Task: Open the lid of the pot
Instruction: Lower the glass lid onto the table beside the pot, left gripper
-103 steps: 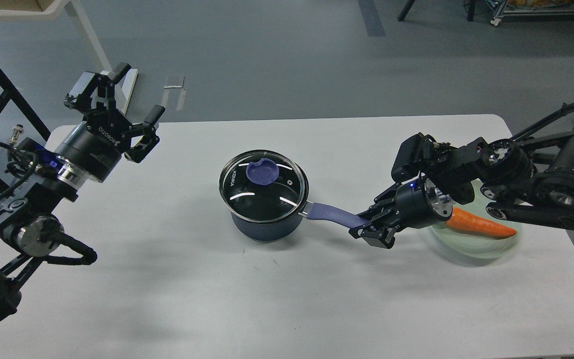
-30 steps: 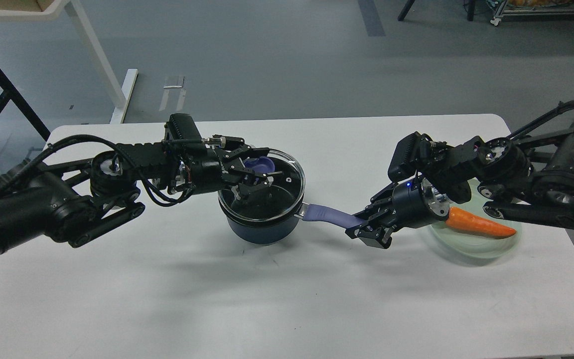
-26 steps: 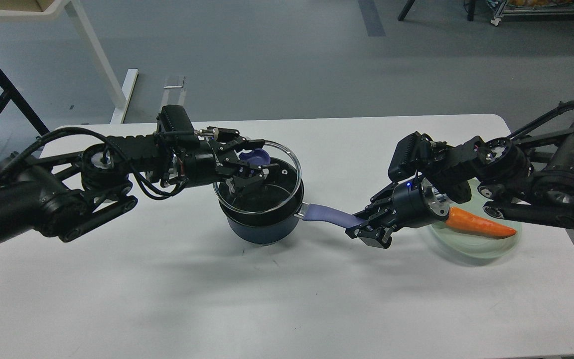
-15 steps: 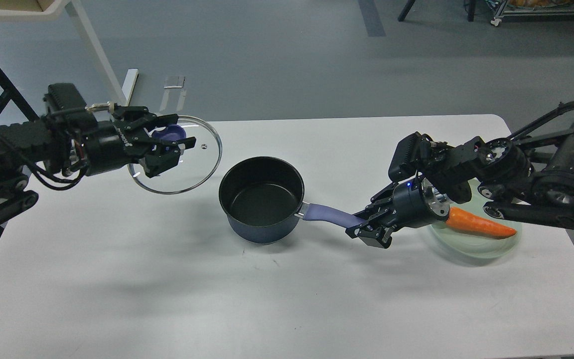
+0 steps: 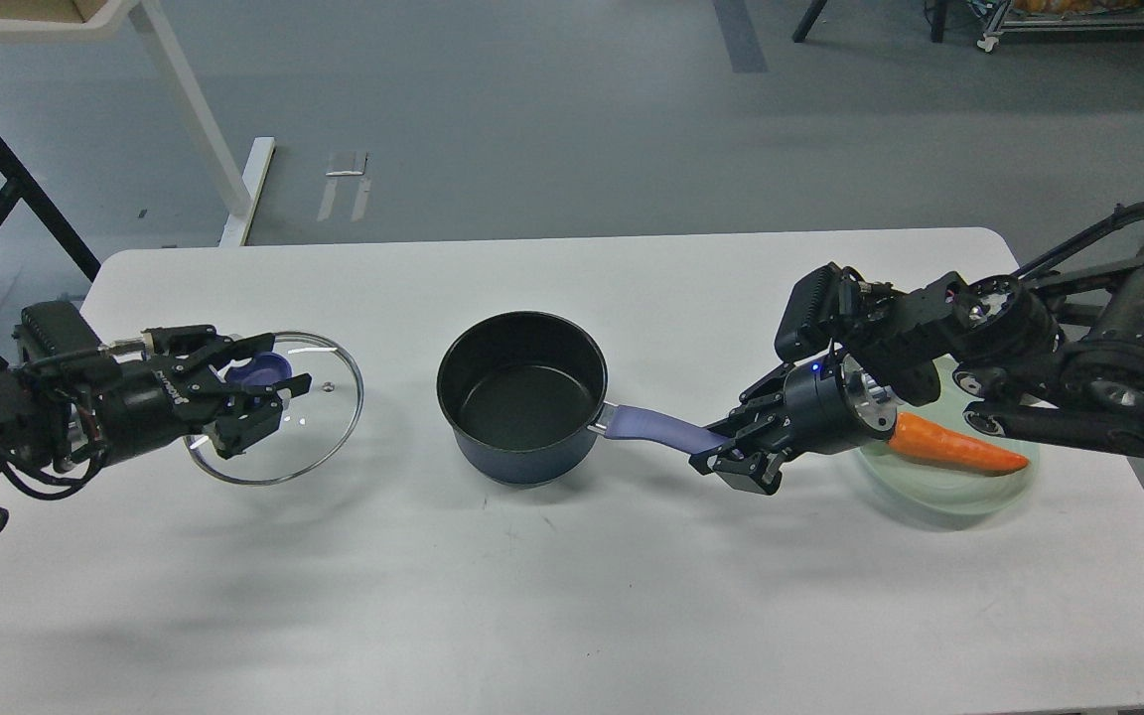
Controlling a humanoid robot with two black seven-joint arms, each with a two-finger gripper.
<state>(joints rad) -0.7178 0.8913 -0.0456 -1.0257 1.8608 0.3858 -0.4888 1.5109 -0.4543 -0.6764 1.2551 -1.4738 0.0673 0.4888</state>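
The navy pot [image 5: 522,397] stands uncovered at the table's middle, its black inside empty. Its lavender handle [image 5: 653,428] points right. My right gripper [image 5: 728,449] is shut on the handle's end. My left gripper [image 5: 259,389] is shut on the purple knob of the glass lid [image 5: 319,412]. It holds the lid roughly level, low over the table to the left of the pot and well apart from it. Whether the lid touches the table I cannot tell.
A pale green glass dish [image 5: 949,489] with an orange carrot [image 5: 949,446] sits at the right, under my right arm. The white table [image 5: 572,596] is bare along its front. Its back edge borders grey floor with table legs.
My left gripper took the lid by its knob, lifted it off the pot and carried it left and down, closer to the table. The right gripper kept hold of the handle.
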